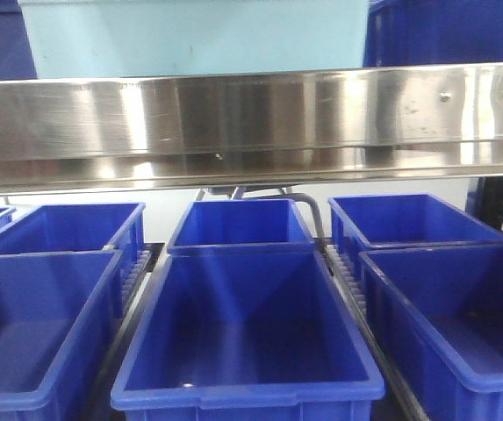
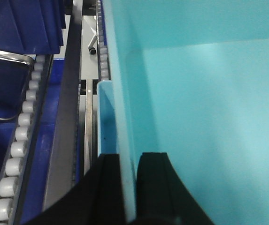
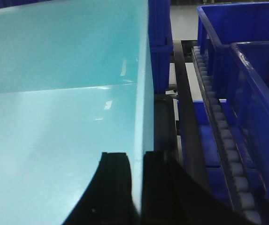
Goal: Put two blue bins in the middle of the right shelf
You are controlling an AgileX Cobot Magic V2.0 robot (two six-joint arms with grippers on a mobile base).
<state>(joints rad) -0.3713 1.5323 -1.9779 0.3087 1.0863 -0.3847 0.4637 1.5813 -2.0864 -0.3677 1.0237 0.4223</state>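
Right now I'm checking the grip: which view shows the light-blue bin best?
The left wrist view: the light-blue bin shows wall and inner corner, the left gripper pinching its wall. Right wrist: another wall, in the right gripper. Front: only a strip above the steel rail.

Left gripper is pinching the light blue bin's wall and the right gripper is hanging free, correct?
Not quite. The right gripper is not free: the right wrist view shows its fingers on either side of a wall of the light blue bin, pinching it. The left gripper does pinch the bin's wall, as you said.
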